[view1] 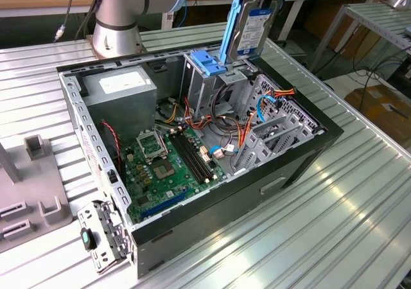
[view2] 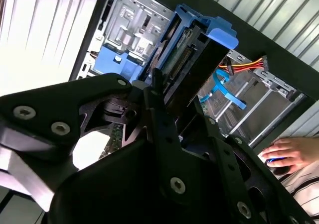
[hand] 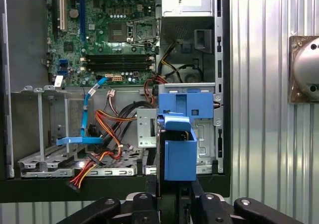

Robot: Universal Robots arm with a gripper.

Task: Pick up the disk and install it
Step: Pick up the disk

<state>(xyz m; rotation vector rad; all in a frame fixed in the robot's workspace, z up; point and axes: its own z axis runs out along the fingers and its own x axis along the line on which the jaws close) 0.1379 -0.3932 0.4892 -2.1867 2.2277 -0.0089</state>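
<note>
Disk (view1: 253,29), flat rectangle, blue plastic frame

An open computer case (view1: 212,218) lies on a ribbed metal table (view1: 340,231), with a green motherboard (view1: 160,173) and coloured cables (view1: 241,138) inside.

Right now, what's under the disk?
The disk hangs upright over the drive cage, whose blue latch sits just below it. Orange and blue cables lie beside the cage. The disk and latch cover the slot itself, so its inside can't be seen.
</note>
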